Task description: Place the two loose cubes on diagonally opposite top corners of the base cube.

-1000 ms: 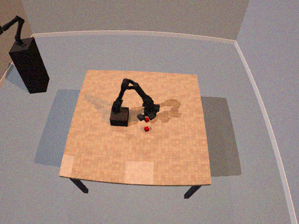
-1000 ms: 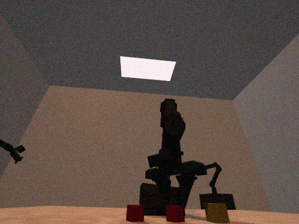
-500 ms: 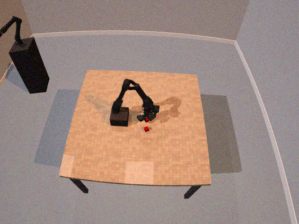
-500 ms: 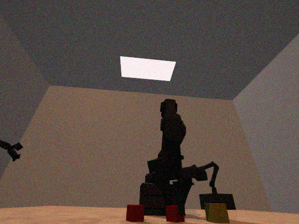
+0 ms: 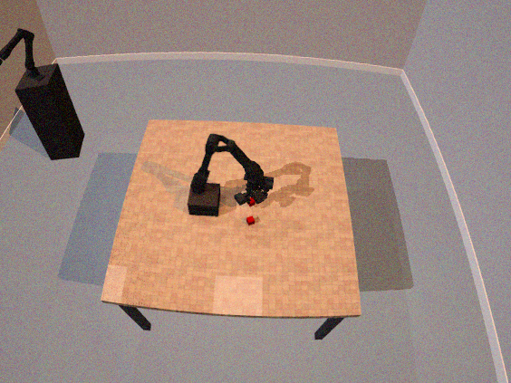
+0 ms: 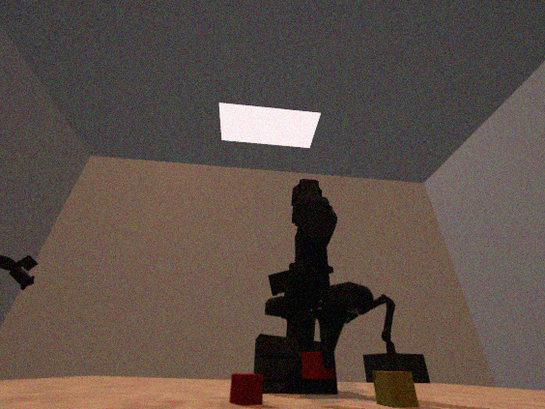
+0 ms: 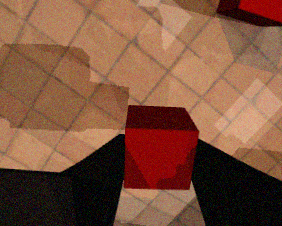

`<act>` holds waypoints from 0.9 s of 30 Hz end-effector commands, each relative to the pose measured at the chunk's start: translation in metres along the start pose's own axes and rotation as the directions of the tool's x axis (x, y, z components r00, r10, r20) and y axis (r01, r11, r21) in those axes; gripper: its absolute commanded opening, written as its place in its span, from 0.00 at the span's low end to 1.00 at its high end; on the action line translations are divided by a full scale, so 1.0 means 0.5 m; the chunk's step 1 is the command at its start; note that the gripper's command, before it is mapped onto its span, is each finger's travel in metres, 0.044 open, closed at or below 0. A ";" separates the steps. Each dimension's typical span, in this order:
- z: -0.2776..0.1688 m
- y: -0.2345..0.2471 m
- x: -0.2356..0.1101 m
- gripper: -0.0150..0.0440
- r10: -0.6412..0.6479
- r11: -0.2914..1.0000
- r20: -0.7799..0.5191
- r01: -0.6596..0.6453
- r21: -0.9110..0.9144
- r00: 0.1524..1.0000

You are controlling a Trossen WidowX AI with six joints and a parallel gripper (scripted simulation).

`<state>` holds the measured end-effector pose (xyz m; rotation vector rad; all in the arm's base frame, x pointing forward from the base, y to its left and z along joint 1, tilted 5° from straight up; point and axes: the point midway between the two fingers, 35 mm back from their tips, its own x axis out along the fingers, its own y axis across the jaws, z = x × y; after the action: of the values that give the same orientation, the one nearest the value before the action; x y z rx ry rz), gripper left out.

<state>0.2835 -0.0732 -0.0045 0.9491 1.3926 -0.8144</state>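
Jaws clamped on red cube [image 7: 159, 152], arm folded low

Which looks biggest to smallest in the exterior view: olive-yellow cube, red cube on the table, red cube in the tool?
1. Olive-yellow cube, largest.
2-3. Red cube on the table and red cube held in the shut tool: alike in size. The held one is farther back and partly hidden, so no ranking.
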 end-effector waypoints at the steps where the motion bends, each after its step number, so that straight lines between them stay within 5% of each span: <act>1: 0.004 0.007 -0.028 0.43 0.016 1.000 0.008 -0.016 -0.005 1.000; 27: -0.009 0.001 -0.157 0.43 0.015 0.998 0.008 -0.015 -0.068 1.000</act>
<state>0.2772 -0.0773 0.0710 0.9306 1.3927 -0.7930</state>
